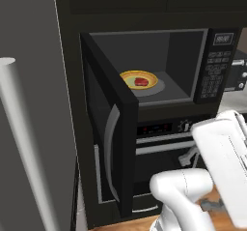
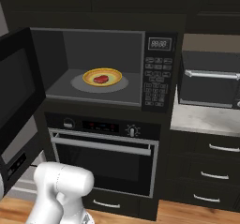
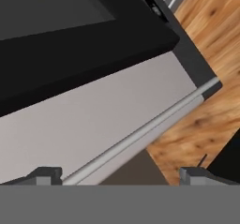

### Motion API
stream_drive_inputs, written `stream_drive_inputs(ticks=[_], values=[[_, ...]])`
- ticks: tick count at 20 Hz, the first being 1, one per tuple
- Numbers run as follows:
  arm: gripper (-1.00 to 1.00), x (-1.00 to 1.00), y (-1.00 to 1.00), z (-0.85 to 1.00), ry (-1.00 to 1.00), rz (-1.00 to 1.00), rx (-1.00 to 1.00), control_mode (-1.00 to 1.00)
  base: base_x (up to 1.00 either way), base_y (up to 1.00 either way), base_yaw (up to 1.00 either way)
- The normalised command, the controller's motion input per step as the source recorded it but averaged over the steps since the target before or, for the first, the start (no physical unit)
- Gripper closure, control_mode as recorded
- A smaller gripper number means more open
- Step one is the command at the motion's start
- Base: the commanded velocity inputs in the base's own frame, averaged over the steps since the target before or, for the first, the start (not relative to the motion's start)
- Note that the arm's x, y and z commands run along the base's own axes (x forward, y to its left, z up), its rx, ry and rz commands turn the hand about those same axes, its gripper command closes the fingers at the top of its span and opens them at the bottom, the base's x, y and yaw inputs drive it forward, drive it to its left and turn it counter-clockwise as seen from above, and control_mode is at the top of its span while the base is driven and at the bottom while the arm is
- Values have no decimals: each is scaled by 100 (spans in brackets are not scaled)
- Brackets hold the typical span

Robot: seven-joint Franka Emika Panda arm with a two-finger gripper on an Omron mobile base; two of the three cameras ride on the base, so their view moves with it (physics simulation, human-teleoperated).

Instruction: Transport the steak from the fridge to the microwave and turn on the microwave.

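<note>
A: Where is the steak (image 2: 101, 79)?
B: On the yellow plate (image 2: 114, 73) inside the microwave (image 2: 159, 73); its door (image 1: 108, 128) hangs wide open.
A: And the claw (image 3: 121, 175)?
B: Spread open, holding nothing; it is low, in front of the oven; the door edge is up and to its side.

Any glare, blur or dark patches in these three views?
Left base view: the fridge is flat grey with no glare; the microwave cavity is evenly lit and the steak is clear. Right base view: the black cabinets merge into shadow. Hand view: soft and tilted, with the claw open.
</note>
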Motion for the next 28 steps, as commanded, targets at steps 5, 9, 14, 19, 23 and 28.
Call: stream_drive_inputs(ticks=[5, 9, 14, 19, 23, 28], values=[[-100, -4, 33, -21, -5, -4, 0, -100, 0, 0, 0], [-100, 0, 34, -26, -9, -10, 0, -100, 0, 0, 0], [-100, 1, 26, -21, -1, -10, 0, -100, 0, 0, 0], [-100, 6, 23, -16, 0, -15, 0, -100, 0, 0, 0], [-100, 4, 28, -12, 0, -14, 0, -100, 0, 0, 0], [-100, 14, 24, -9, 0, -13, -4, -100, 0, 0, 0]])
